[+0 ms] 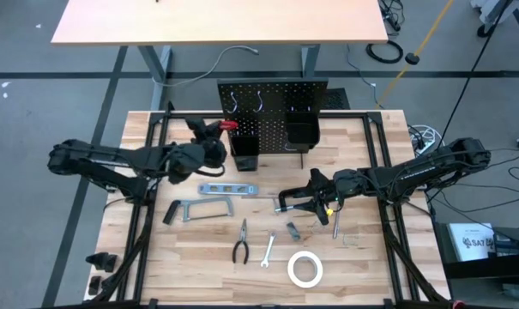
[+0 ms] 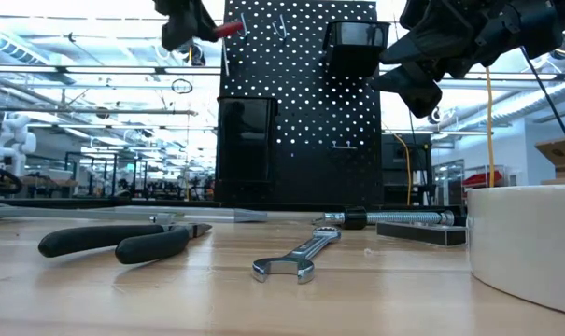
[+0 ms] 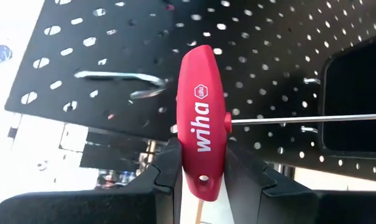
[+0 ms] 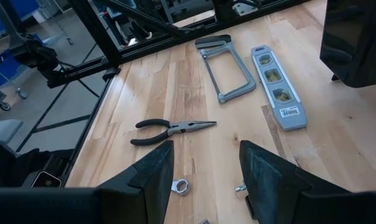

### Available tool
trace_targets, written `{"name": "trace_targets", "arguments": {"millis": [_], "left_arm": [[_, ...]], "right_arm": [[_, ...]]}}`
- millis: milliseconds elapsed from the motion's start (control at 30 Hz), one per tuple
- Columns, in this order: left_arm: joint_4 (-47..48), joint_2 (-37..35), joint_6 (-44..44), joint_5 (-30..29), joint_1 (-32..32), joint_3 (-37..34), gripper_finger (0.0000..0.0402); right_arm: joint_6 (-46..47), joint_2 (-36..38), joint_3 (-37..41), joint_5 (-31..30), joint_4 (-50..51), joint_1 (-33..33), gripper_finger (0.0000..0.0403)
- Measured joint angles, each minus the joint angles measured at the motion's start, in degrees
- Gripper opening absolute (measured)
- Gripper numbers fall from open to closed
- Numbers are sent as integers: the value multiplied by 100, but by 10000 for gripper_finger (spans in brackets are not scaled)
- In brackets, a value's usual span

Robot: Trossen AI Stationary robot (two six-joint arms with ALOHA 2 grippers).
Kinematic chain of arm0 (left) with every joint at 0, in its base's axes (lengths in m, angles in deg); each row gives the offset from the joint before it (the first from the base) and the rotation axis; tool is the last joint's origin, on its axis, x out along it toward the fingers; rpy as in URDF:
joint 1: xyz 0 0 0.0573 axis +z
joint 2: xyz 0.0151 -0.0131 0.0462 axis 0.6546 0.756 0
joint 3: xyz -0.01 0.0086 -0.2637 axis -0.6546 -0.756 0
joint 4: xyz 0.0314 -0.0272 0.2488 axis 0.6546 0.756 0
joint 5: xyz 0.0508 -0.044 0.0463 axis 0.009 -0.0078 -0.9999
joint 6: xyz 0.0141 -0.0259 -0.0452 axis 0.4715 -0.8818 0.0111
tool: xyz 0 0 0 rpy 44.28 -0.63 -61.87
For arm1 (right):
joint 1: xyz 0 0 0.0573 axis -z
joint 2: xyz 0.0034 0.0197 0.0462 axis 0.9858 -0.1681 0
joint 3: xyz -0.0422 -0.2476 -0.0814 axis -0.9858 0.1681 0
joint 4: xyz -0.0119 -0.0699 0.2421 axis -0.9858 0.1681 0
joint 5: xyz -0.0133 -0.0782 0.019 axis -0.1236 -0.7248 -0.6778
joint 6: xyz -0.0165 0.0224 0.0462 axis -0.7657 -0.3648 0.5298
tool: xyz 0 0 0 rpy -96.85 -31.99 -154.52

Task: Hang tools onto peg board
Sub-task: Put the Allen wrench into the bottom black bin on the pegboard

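On the pale wood-plank table (image 1: 362, 275), nearest me, lies a white tape roll (image 1: 304, 269), then black-handled pliers (image 1: 240, 242) and a bright steel wrench (image 1: 268, 248). Further back lie the grey hacksaw (image 1: 199, 209) and the flat silver level (image 1: 227, 188). The right gripper (image 4: 203, 168) hovers above the table with its fingers apart and nothing in them. At the far black perforated peg board (image 1: 272, 92), the left gripper (image 3: 200, 165) is clenched on a glossy red T-handled screwdriver (image 3: 200, 121), its thin steel shaft pointing down near a silver hook (image 3: 119, 78).
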Motion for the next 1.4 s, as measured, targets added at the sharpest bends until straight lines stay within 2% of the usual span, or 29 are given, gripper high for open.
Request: {"name": "trace_targets", "arguments": {"millis": [400, 1400], "left_arm": [[-680, 638, 595, -625, 0, -4, 84], [-697, 799, 597, -543, 32, -7, 84]], "right_arm": [[-51, 0, 0, 0, 9, 0, 176], [-87, 0, 0, 2, 48, 0, 176]]}}
